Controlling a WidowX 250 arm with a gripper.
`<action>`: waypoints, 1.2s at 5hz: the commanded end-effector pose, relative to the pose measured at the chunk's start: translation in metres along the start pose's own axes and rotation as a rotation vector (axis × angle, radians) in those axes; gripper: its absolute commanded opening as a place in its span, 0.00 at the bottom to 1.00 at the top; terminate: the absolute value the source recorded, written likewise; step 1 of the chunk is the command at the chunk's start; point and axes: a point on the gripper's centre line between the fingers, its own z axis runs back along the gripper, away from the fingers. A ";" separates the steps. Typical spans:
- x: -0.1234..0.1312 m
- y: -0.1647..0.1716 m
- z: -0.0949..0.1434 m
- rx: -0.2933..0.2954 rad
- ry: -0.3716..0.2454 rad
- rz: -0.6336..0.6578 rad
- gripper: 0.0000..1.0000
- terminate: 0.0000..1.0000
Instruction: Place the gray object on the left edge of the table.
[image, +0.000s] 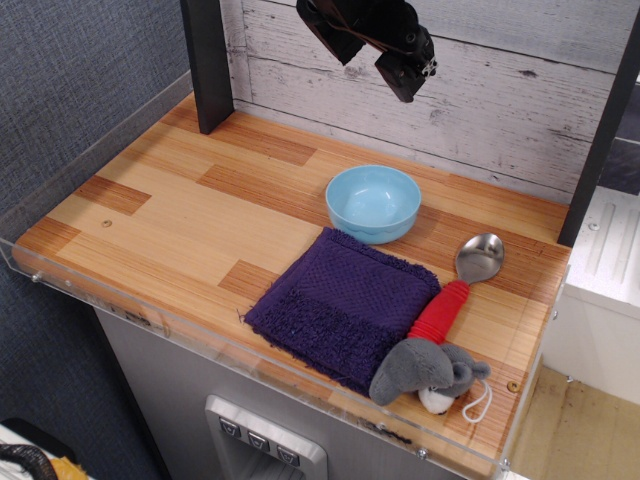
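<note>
The gray object (430, 372) is a small gray plush animal with a white muzzle and a white string loop. It lies near the front right corner of the table (180, 225), beside the purple towel's right corner and against the spoon's red handle. My gripper (405, 70) hangs high above the back of the table, over the bowl area and far from the plush. It holds nothing, and its jaws are open.
A light blue bowl (373, 202) stands mid-table. A purple towel (340, 305) lies in front of it. A metal spoon with a red handle (460, 285) lies at the right. A dark post (207, 65) stands at the back left. A clear acrylic rim (90, 290) lines the table edges.
</note>
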 end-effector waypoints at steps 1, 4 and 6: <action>0.000 0.000 0.000 0.000 0.000 0.000 1.00 0.00; -0.017 -0.105 0.045 -0.154 -0.088 -0.192 1.00 0.00; -0.080 -0.131 0.049 -0.210 0.036 -0.241 1.00 0.00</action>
